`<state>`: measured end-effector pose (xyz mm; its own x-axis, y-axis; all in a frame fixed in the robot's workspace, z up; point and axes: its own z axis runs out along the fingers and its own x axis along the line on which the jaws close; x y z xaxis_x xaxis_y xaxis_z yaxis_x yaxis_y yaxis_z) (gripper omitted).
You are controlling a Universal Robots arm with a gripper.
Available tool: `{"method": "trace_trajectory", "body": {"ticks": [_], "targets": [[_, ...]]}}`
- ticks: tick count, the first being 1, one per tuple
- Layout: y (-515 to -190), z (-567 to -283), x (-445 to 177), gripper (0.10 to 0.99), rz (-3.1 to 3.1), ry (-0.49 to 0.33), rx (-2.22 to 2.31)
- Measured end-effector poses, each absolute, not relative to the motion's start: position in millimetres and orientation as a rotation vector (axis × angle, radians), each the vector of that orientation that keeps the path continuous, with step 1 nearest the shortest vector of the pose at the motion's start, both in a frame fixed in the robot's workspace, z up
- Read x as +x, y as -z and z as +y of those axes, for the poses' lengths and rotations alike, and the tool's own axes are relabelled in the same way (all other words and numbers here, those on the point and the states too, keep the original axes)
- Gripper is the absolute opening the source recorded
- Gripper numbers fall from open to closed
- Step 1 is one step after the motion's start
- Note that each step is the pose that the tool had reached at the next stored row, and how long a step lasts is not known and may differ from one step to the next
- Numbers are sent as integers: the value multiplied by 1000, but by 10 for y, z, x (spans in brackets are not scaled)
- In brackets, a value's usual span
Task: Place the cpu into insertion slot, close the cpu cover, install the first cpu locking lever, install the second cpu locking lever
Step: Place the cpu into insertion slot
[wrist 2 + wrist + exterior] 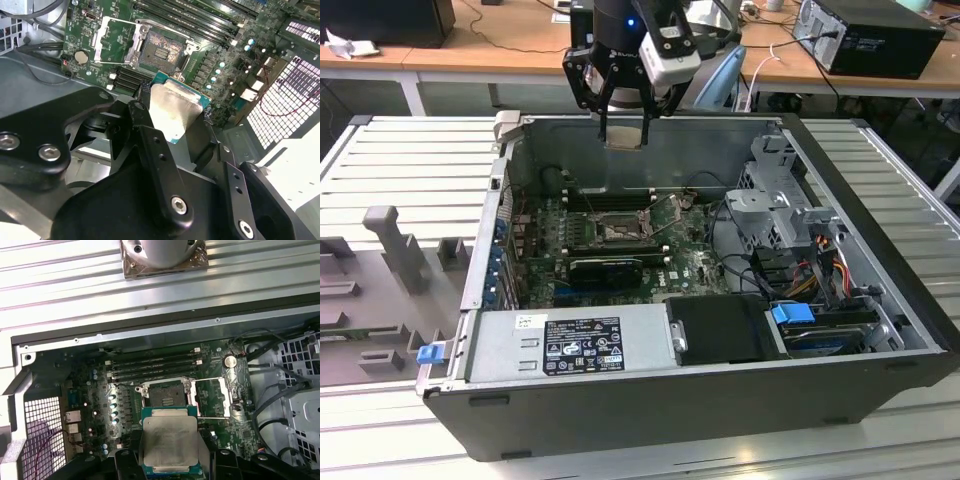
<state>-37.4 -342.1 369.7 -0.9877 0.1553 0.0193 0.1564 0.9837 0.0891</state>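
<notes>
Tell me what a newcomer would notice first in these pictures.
The flat square silver-topped cpu chip stands out, clamped in the black jaws above the open grey computer case. Inside, on the green board, the square black insertion slot lies bare, its thin silvery metal cover frame swung open beside it.

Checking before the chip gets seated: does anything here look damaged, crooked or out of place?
Nothing looks damaged. The cpu, held in the gripper, has a smudged, uneven-looking metal top. The insertion slot is bare, and the cpu cover is flipped open beside it.
</notes>
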Motion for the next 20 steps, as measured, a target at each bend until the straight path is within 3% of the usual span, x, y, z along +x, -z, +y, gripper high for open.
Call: {"method": "trace_trajectory", "body": {"ticks": [20], "targets": [[-3677,-3421,-374,525,-3104,143,-413]]}}
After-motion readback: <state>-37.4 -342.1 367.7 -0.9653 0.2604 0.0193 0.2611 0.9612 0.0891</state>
